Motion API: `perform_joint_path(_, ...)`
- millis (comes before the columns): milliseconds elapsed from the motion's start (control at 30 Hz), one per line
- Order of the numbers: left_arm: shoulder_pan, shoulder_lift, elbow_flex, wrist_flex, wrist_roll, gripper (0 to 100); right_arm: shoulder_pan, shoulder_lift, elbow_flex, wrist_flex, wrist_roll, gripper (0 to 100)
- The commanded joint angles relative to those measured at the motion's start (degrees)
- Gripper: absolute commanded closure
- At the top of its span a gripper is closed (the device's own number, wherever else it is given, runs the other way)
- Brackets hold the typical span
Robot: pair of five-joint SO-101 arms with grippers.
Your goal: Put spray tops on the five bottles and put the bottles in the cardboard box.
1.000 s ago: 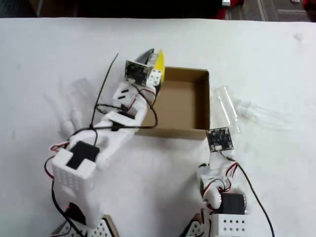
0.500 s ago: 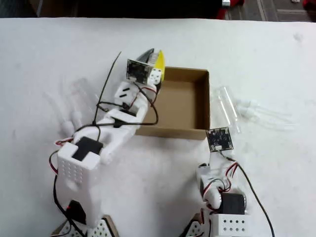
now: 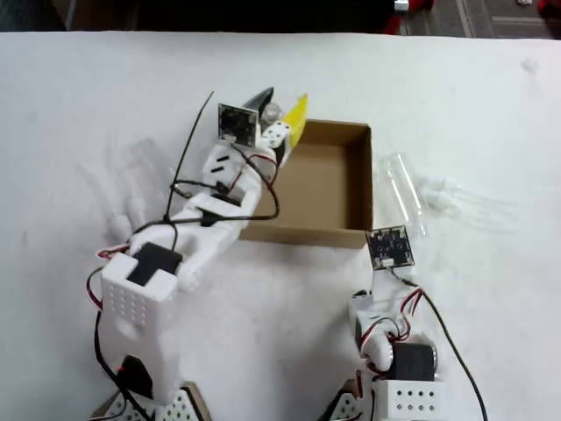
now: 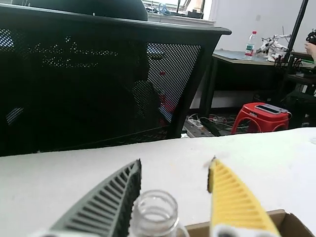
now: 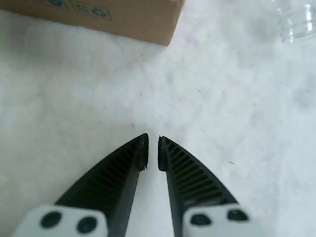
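Left gripper open at box far-left corner; uncapped bottle between fingers, mouth toward fingertips. Right gripper closed, empty.

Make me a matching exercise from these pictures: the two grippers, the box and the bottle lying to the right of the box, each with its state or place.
Things:
1. left gripper
2. right gripper
3. box
4. lying bottle

States:
A. clear, on its side on the table
B. shut, above bare table
C. open, either side of a bottle neck
D. brown cardboard, open at the top

Pairs: 1-C, 2-B, 3-D, 4-A
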Motion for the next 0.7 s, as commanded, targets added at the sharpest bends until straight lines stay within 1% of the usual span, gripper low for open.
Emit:
perform_joint_path(0,-0.66,-3.03,-2.64,0.44,0.97,79,0.31,-0.22,0.44,0.22,0.18,97.5)
perform_joint_path(167,0.57,-13.58,5.10,0.79,0.62,79,0.31,-0.22,0.44,0.22,0.18,97.5)
perform_joint_path(233,0.57,-18.33,6.77,4.22,0.62,79,0.31,-0.22,0.44,0.22,0.18,97.5)
perform_joint_path(300,-0.13,-24.13,7.21,10.55,0.97,79,0.31,-0.22,0.44,0.22,0.18,97.5)
perform_joint_path(400,-2.77,-34.86,7.21,24.70,1.05,79,0.31,-0.22,0.44,0.22,0.18,97.5)
perform_joint_path(533,-7.60,-51.12,6.15,49.58,0.79,79,0.31,-0.22,0.44,0.22,0.18,97.5)
perform_joint_path(667,-13.32,-64.48,1.58,74.73,0.53,79,0.31,-0.22,0.44,0.22,0.18,97.5)
